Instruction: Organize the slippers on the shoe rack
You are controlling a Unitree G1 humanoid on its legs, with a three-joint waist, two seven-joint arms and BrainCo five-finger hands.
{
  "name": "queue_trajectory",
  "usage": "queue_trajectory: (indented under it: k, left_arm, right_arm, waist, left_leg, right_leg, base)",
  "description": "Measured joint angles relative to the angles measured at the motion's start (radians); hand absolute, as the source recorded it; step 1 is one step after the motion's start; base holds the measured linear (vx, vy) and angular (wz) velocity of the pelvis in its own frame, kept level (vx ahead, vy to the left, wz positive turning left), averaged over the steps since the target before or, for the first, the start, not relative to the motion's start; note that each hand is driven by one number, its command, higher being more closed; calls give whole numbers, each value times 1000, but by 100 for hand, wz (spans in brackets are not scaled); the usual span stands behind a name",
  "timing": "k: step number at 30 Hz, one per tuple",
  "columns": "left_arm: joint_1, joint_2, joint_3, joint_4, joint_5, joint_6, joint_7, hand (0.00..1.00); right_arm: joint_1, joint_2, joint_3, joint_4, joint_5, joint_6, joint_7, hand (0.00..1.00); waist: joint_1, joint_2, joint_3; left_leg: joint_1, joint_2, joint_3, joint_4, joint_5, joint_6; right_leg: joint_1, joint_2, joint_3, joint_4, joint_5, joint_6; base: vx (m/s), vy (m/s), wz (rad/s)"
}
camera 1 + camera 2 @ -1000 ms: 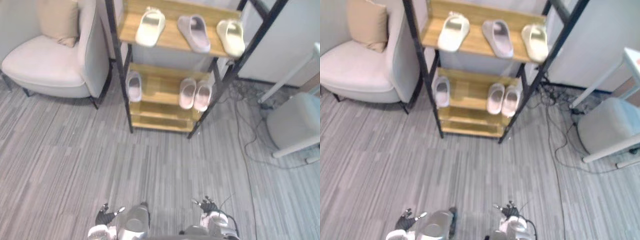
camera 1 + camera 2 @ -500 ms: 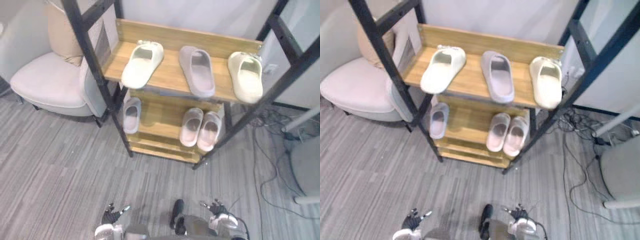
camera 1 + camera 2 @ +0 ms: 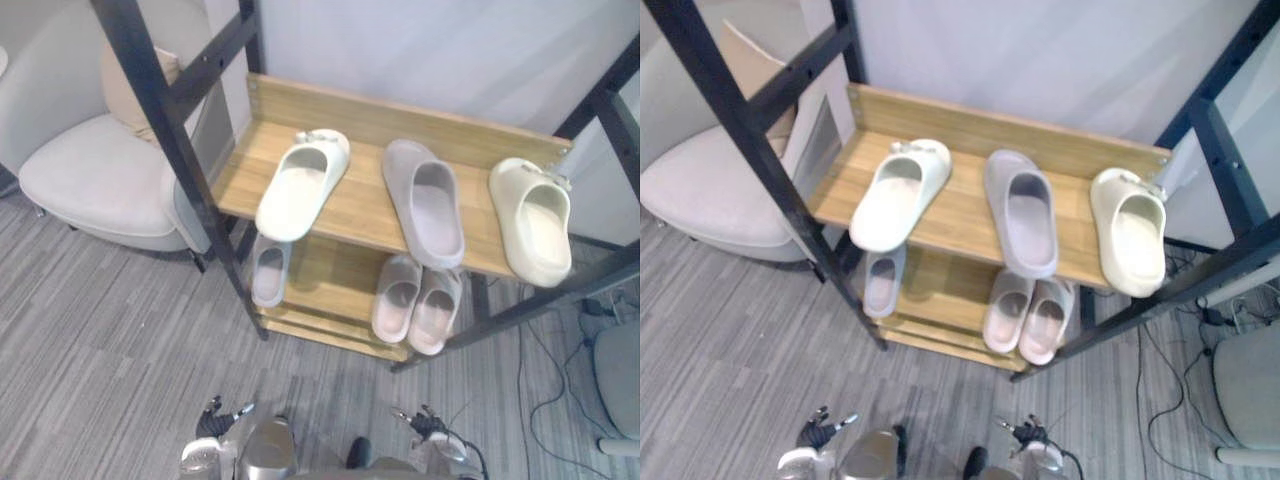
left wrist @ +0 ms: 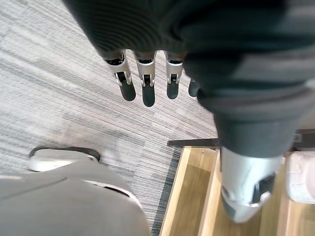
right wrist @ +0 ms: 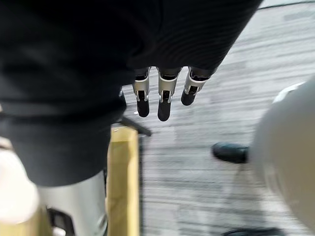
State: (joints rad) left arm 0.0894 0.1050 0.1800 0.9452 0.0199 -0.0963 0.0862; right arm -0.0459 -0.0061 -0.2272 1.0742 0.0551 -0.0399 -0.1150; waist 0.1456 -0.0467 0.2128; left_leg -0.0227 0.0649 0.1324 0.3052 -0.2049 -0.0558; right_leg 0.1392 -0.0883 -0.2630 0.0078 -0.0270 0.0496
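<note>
Shoe rack [image 3: 392,112], top shelf: cream slipper [image 3: 302,185], mauve slipper [image 3: 424,202], second cream slipper [image 3: 531,220]; light, soft foam by my guess, pinch the upper band; my left hand [image 3: 210,425], right hand [image 3: 428,426] low, straight-fingered, empty.

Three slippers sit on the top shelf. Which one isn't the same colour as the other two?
The middle slipper: it is greyish mauve, while the left slipper and the right slipper are both cream.

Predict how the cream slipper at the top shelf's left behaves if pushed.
The thick moulded cream slipper looks light, so probably slides easily on the smooth wooden shelf. Its near end overhangs the front edge, so a forward push might drop it.
</note>
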Motion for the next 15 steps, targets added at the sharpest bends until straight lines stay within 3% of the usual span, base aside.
queue_trajectory:
  k: [4,9,15]
  left_arm:
    - [0,16,-15,3,18,0,-3,0]
    - [3,16,-15,30,18,1,-3,0]
    - [23,19,-15,37,19,1,-3,0]
  right_arm:
    - [1,-2,0,3,-14,1,4,0]
    - [18,-7,6,4,-15,1,10,0]
    - [54,-17,45,-20,-14,1,9,0]
  waist:
    - [-5,-10,-7]
    - [-23,1,-16]
    - [-32,-12,-31]
  left_leg:
    - [16,-9,6,-52,9,15]
    - [43,-15,17,-79,19,28]
    - [86,-46,23,-192,93,38]
  right_leg:
    - [-12,-3,10,-10,4,6]
    - [-9,-6,31,-14,4,6]
    - [-21,-31,54,-29,14,17]
  base:
    - [36,-2,-15]
    - [-51,-15,-13]
    - [-138,7,-6]
